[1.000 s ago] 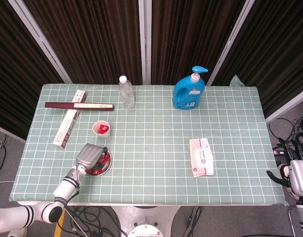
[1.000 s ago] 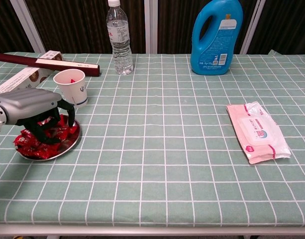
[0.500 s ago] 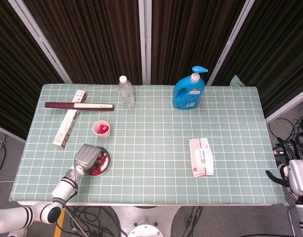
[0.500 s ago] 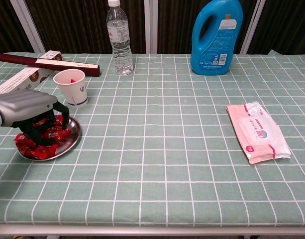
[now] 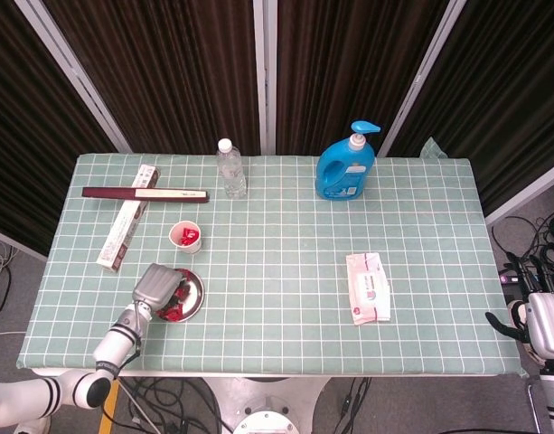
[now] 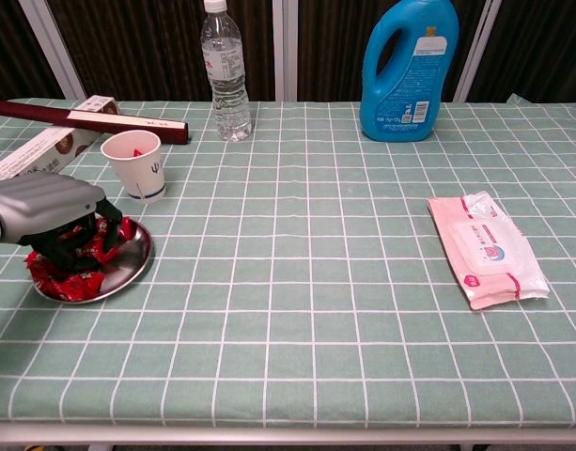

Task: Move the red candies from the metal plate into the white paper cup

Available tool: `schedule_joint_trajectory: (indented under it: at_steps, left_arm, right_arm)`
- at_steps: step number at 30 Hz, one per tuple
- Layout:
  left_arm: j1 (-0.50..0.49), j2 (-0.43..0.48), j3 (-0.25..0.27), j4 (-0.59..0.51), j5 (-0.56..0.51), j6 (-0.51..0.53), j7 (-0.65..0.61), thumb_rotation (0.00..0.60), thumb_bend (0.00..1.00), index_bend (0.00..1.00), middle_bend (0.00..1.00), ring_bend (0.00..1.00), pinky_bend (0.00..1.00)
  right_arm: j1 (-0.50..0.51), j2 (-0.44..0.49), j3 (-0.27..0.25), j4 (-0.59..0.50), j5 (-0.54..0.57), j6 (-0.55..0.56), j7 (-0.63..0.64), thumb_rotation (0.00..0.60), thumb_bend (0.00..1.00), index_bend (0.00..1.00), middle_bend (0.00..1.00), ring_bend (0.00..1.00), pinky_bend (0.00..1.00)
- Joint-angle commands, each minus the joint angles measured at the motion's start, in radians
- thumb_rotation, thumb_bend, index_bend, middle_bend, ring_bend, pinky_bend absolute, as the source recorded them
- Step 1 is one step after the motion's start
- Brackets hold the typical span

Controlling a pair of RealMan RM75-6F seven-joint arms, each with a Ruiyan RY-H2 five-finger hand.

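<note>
Red candies [image 6: 81, 268], crinkly wrapped, heaped on the round shiny metal plate [image 6: 128, 268] near the table's [image 6: 306, 310] front-left edge. My left hand [image 6: 45, 211] lies over the heap, dark fingers curled down among the wrappers; I cannot tell whether one is gripped. Just behind stands the white paper cup [image 6: 135, 164], red inside. Right hand [image 5: 540, 327] hangs off the table's right; its state is unclear.

The table [image 6: 363, 357] had a green checked cloth; on it stood a water bottle [image 6: 223, 70], detergent jug [image 6: 409, 68], paper cup [image 6: 135, 164], metal plate [image 6: 126, 268], wipes pack [image 6: 486, 248] and two long boxes [image 5: 123, 226].
</note>
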Motion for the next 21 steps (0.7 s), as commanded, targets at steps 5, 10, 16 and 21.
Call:
schedule_joint_trajectory:
  at_steps: [5, 10, 16, 21]
  left_arm:
    - [0.001, -0.003, -0.005, 0.015, 0.021, -0.014, -0.046, 0.600, 0.42, 0.68, 0.91, 0.93, 1.00]
    - [0.006, 0.008, -0.012, 0.003, 0.055, -0.006, -0.099, 0.600, 0.45, 0.71, 0.92, 0.94, 1.00]
    - [0.001, 0.078, -0.042, -0.089, 0.101, 0.029, -0.134, 0.600, 0.45, 0.71, 0.92, 0.94, 1.00]
    - [-0.034, 0.144, -0.100, -0.162, 0.111, 0.027, -0.149, 0.600, 0.45, 0.71, 0.92, 0.94, 1.00]
  right_arm:
    - [-0.003, 0.000, -0.001, 0.002, -0.001, 0.004, 0.005, 0.600, 0.08, 0.02, 0.22, 0.04, 0.42]
    - [-0.003, 0.000, -0.001, 0.003, -0.002, 0.004, 0.007, 0.600, 0.08, 0.02, 0.22, 0.04, 0.42]
    - [-0.003, 0.000, -0.001, 0.007, -0.003, 0.005, 0.011, 0.600, 0.08, 0.02, 0.22, 0.04, 0.42]
    - [-0.005, -0.002, -0.003, 0.013, -0.002, 0.004, 0.018, 0.600, 0.08, 0.02, 0.22, 0.04, 0.42]
